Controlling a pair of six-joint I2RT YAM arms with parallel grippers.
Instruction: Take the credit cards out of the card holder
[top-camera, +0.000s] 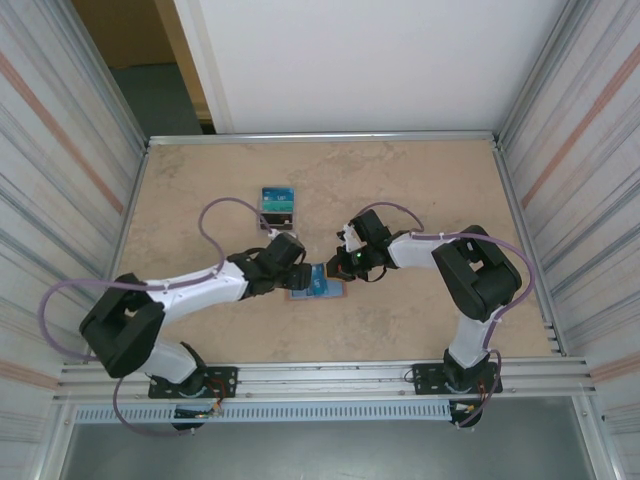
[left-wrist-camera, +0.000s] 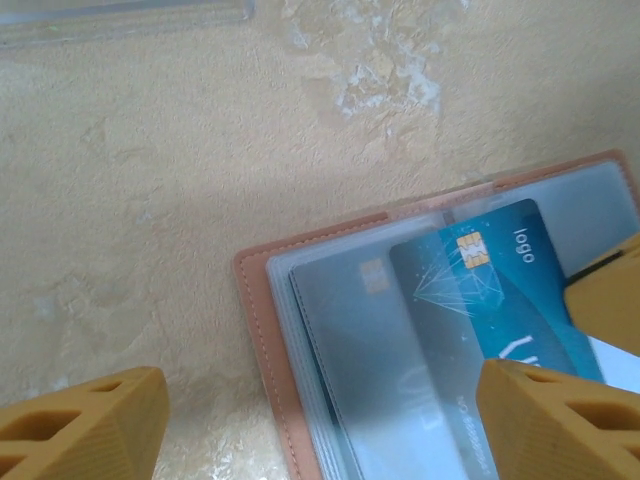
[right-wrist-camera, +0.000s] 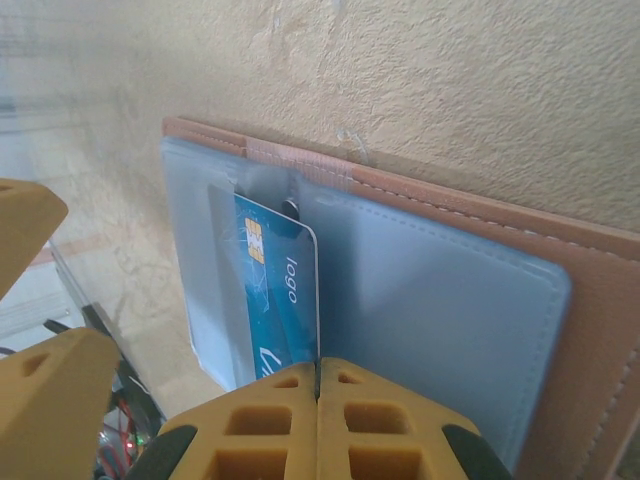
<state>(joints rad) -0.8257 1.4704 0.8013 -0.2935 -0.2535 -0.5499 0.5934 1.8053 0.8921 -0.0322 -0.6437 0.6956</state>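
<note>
Lying open and flat on the sandy surface (top-camera: 430, 180) is the pink card holder (top-camera: 328, 291), with its pale blue inside facing up. Left of the card holder, the left arm (top-camera: 200, 290) reaches in. The left fingers (left-wrist-camera: 85, 420) are wide apart with nothing in them. One tip hangs over the bare surface just beside the card holder's pink edge, and the other hangs over its clear pockets. Past the far side of the card holder and a bit to the left, well apart from it, is a small dark stand (top-camera: 279, 205) with blue cards on it. Inside the card holder, a pale card (left-wrist-camera: 350, 340) sits behind a cloudy pocket. Just to the right of it, a teal credit card (left-wrist-camera: 500, 300) with a gold chip and the word "logo" lies a bit crooked, with its long left side tucked in a clear pocket. Right of the card holder, the right arm (top-camera: 440, 250) reaches in. The right fingers (right-wrist-camera: 318, 425) are pressed tight together, with their tips right at the end of the teal credit card. I cannot tell if they pinch that card or just press down on it.
</note>
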